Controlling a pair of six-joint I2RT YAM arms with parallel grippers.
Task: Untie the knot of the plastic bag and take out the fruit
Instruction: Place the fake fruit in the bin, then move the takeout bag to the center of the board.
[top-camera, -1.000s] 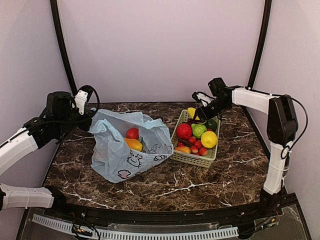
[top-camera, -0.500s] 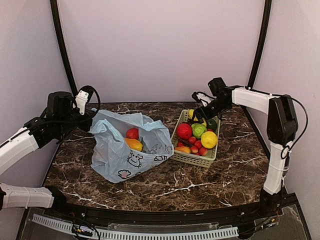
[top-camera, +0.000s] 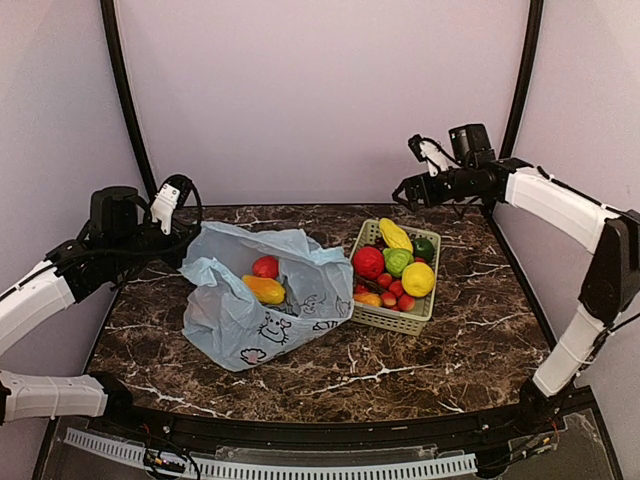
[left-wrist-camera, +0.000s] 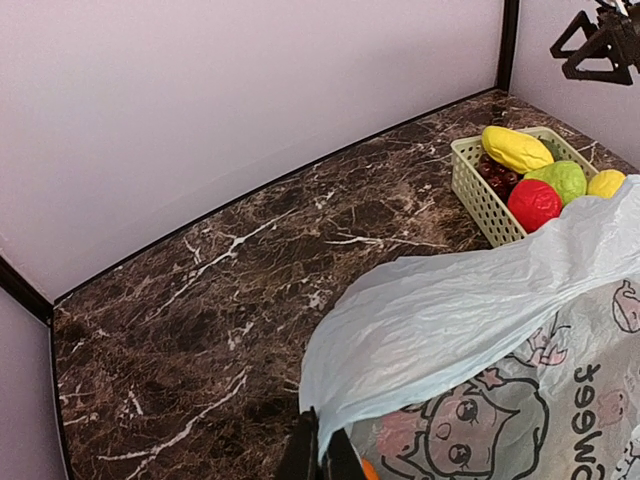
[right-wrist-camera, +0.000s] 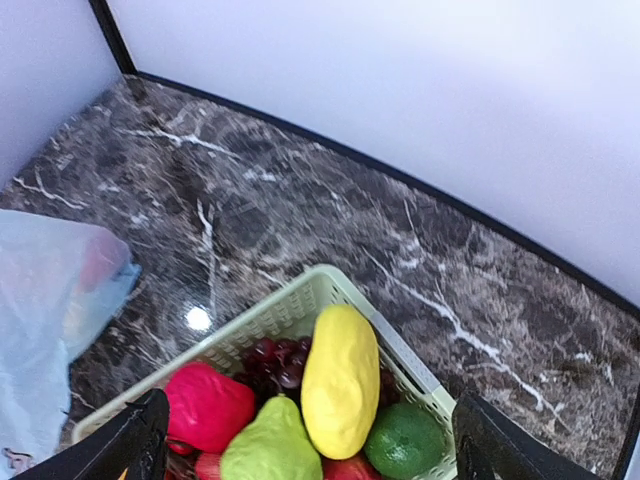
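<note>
The light blue plastic bag (top-camera: 262, 312) lies left of centre with its mouth gaping; no knot shows. Inside it sit a red apple (top-camera: 265, 266) and an orange-yellow mango (top-camera: 264, 289). My left gripper (top-camera: 186, 250) is shut on the bag's left rim; in the left wrist view its fingers (left-wrist-camera: 305, 458) pinch the film of the bag (left-wrist-camera: 470, 320). My right gripper (top-camera: 403, 192) hangs open and empty above the far end of the basket (top-camera: 392, 318). Its fingers (right-wrist-camera: 150, 440) straddle a long yellow fruit (right-wrist-camera: 340, 380) lying in the basket (right-wrist-camera: 290, 305) well below.
The pale green basket also holds a red fruit (top-camera: 368, 262), a light green one (top-camera: 398, 260), a lemon (top-camera: 418, 278), a dark green fruit (top-camera: 424, 247) and small berries. Black frame posts (top-camera: 520, 90) and purple walls enclose the marble table (top-camera: 420, 360).
My right gripper opened, let go of the yellow fruit into the basket, and rose back to the right. The left gripper kept hold of the bag, which shifted slightly.
</note>
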